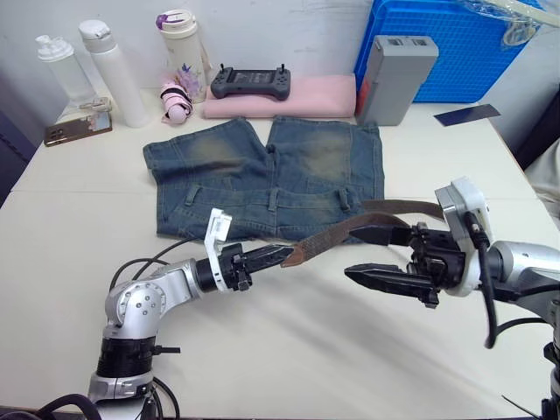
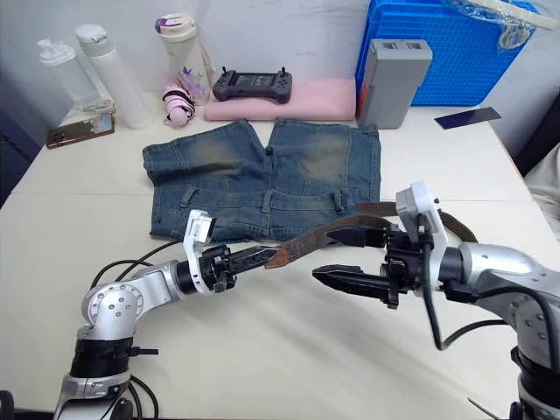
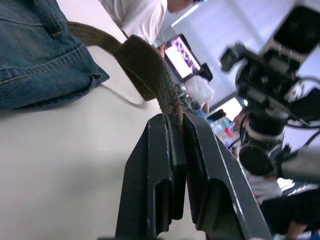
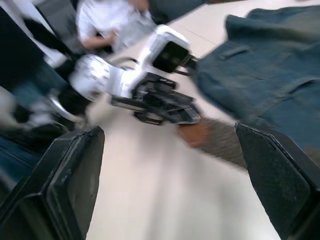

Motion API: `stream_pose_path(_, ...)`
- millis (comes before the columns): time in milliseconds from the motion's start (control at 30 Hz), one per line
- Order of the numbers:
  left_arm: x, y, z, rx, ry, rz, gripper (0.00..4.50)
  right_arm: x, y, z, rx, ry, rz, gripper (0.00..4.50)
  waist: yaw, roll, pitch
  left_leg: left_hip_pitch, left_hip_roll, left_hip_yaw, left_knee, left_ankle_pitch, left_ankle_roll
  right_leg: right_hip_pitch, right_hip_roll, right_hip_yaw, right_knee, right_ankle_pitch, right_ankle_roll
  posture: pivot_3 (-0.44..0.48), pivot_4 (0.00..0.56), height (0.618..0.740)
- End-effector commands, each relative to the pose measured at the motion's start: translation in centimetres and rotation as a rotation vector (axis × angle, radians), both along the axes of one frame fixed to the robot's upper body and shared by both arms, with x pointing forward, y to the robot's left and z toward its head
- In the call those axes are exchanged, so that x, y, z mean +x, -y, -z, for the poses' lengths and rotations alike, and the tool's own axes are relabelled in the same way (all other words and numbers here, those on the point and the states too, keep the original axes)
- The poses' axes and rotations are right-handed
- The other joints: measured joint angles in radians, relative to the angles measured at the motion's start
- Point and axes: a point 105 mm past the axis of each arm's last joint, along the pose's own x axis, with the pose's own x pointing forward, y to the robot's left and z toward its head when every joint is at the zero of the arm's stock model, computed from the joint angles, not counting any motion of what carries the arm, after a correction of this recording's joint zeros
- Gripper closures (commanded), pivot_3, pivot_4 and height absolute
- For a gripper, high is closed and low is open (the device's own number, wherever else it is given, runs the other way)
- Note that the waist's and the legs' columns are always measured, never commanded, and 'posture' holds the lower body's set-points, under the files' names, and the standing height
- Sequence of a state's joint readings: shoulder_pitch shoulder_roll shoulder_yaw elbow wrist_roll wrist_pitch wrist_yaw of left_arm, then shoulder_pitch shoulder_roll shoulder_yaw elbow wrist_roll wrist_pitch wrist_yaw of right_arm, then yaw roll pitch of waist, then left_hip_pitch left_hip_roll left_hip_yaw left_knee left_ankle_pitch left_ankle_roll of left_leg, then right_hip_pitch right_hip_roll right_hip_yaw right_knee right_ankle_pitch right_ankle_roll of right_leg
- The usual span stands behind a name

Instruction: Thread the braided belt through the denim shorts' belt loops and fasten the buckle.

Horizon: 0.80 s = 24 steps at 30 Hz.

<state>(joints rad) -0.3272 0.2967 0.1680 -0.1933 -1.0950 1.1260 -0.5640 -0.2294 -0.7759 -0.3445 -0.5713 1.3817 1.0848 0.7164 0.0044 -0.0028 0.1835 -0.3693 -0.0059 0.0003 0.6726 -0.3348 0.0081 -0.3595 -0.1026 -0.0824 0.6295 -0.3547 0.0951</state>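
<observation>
My left hand (image 1: 282, 255) is clenched on the braided belt (image 1: 337, 231) by its tan tip, just off the denim shorts (image 1: 262, 179) on the table (image 1: 289, 350). My right hand (image 1: 378, 255) is released, wide. That thin pinch could slip during handover, dropping the strap.

1. Denim shorts (image 1: 262, 179): faded blue with yellowish worn patches.
2. Braided belt (image 1: 337, 232): dark brown weave, tan end.
3. Folded cloth (image 1: 289, 98) behind the shorts: pink.
4. Crate (image 1: 455, 48) beside it: bright blue.
</observation>
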Motion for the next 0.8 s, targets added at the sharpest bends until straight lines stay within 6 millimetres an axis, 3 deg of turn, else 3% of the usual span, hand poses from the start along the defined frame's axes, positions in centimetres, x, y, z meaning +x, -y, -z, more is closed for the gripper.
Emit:
stream_pose_path(33, -0.6, 0.2, -1.9, -0.066, 0.023, 0.022, 4.50, -0.2, -1.3, 1.7, 0.049, -0.153, 0.017, 0.07, -0.005, 0.000, 0.000, 0.000, 0.000, 0.000, 0.000, 0.000, 0.000, 0.000, 0.000, 0.000, 0.000, 0.000, 0.000, 0.000, 0.150, 0.739)
stream_pose_path(267, -1.1, 0.2, -3.2, -0.102, 0.033, 0.038, 4.50, 2.5, -2.6, 3.8, 0.269, -0.415, 0.184, 0.07, -0.006, 0.000, 0.000, 0.000, 0.000, 0.001, 0.003, 0.000, 0.000, -0.001, 0.000, 0.002, 0.004, 0.000, 0.000, 0.000, 0.150, 0.739)
stream_pose_path(500, -1.1, 0.1, -2.9, -0.089, 0.014, 0.019, 4.50, 4.4, -1.4, 1.0, 0.621, -0.513, 0.279, 0.07, -0.007, 0.000, 0.000, 0.000, 0.000, 0.001, 0.003, 0.000, 0.000, -0.001, 0.001, 0.002, 0.003, 0.000, 0.000, 0.000, 0.150, 0.739)
stream_pose_path(733, -1.0, 0.1, -2.8, -0.082, 0.011, 0.014, 4.50, 4.5, -1.5, 0.9, 0.648, -0.544, 0.310, 0.07, -0.007, 0.000, 0.000, 0.000, 0.000, 0.001, 0.002, 0.000, 0.000, -0.002, 0.001, 0.003, 0.003, 0.000, 0.000, 0.000, 0.150, 0.739)
stream_pose_path(800, -1.0, 0.2, -2.8, -0.083, 0.010, 0.015, 4.50, 4.8, -1.3, 0.9, 0.671, -0.551, 0.327, 0.57, -0.007, 0.000, 0.000, 0.000, 0.000, 0.001, 0.002, 0.000, 0.000, -0.002, 0.001, 0.003, 0.003, 0.000, 0.000, 0.000, 0.150, 0.739)
